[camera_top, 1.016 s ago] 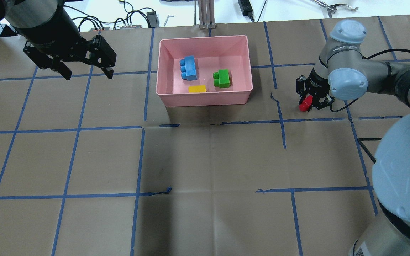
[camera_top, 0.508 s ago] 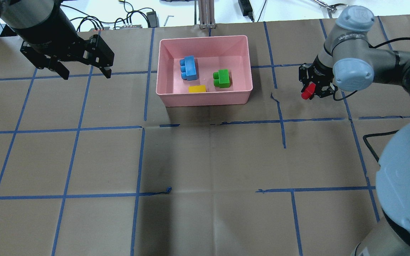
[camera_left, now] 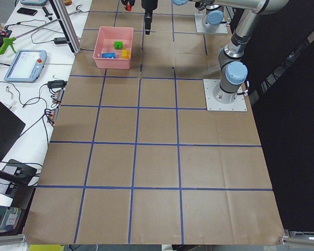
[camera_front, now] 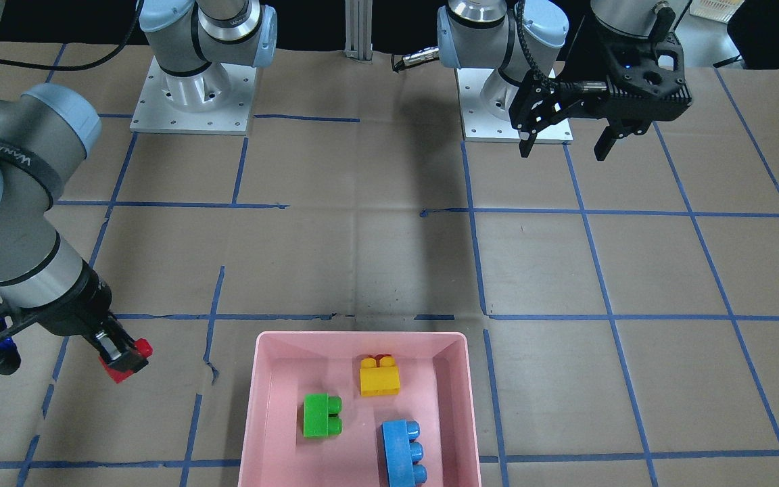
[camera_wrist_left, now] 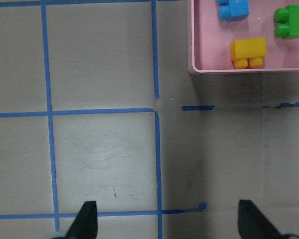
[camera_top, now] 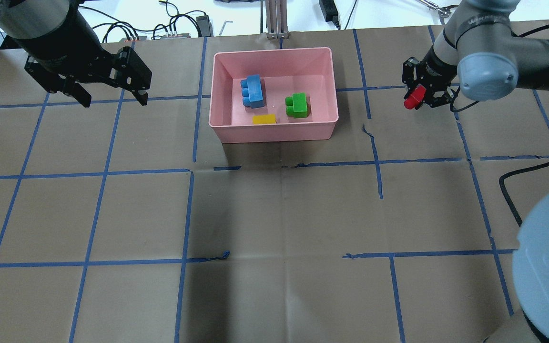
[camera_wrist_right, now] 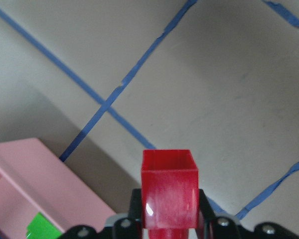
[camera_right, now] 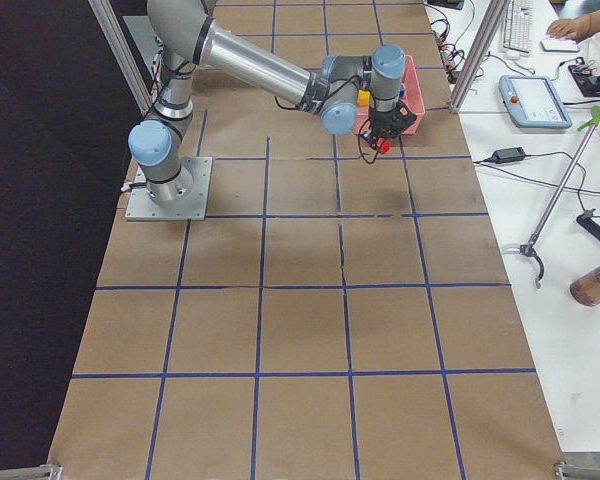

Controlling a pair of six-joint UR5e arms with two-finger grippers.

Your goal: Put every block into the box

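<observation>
The pink box [camera_top: 217, 128] stands at the table's far middle and holds the blue block [camera_top: 253, 91], the green block [camera_top: 297, 105] and the yellow block [camera_top: 264, 119]. My right gripper [camera_top: 416, 97] is shut on the red block [camera_top: 412, 97] and holds it above the table, right of the box. The red block is at the bottom centre of the right wrist view [camera_wrist_right: 168, 186], with the box's corner [camera_wrist_right: 35, 172] at lower left. My left gripper [camera_top: 110, 97] is open and empty, left of the box. The box also shows in the front view [camera_front: 254, 406] and the left wrist view [camera_wrist_left: 194, 50].
The table is covered in brown paper with a blue tape grid. Cables and tools [camera_top: 179, 24] lie beyond the far edge. A metal post [camera_top: 277, 19] stands just behind the box. Both robot bases [camera_front: 190, 88] stand at the near side.
My right gripper has risen and moved away from the robot with the red block in it. My left gripper has drifted slightly farther and left, still open.
</observation>
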